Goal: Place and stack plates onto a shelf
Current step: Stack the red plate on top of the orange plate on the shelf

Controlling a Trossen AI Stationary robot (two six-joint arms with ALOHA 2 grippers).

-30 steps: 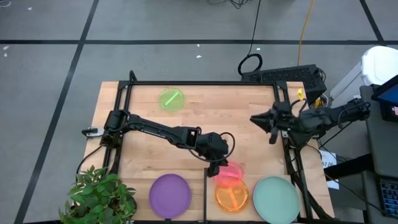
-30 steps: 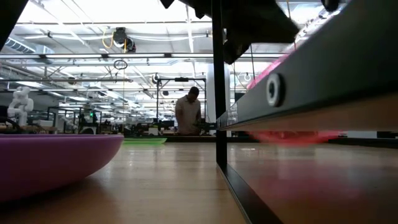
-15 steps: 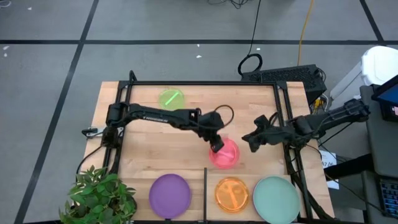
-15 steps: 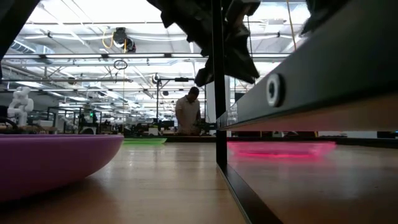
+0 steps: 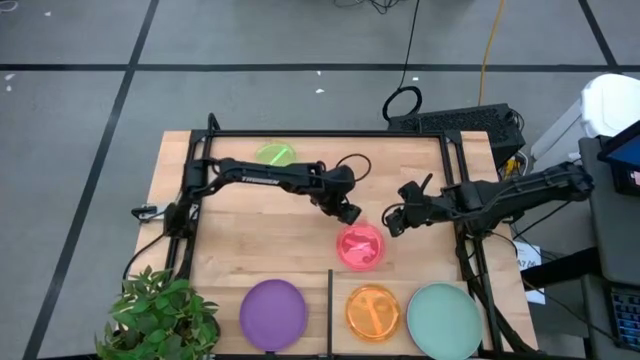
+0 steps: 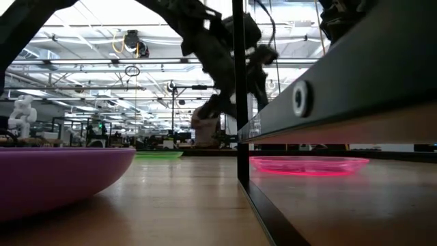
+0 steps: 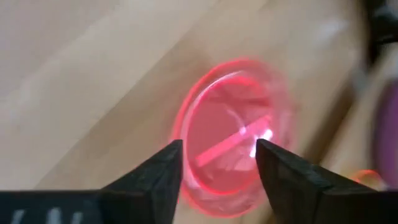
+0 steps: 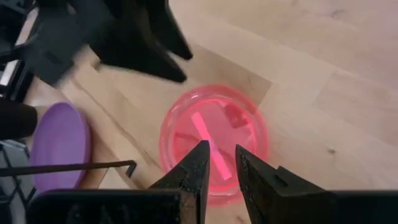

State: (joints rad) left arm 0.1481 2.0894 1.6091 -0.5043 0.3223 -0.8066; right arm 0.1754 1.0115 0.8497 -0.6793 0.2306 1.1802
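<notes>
Now the left hand (image 5: 347,212), open and empty, has left the red-pink plate (image 5: 361,247)

Bright even overhead light, glaring ceiling lamps in low view, left wrist view motion-blurred, soft shadows

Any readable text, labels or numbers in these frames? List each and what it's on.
White lettering on the left arm's upper link, seen from above: too small to read.
Print on the white paper at the table's right edge: looks like "A7 06".
No print shows on the red-pink plate, purple plate, orange plate or teal plate.
</notes>
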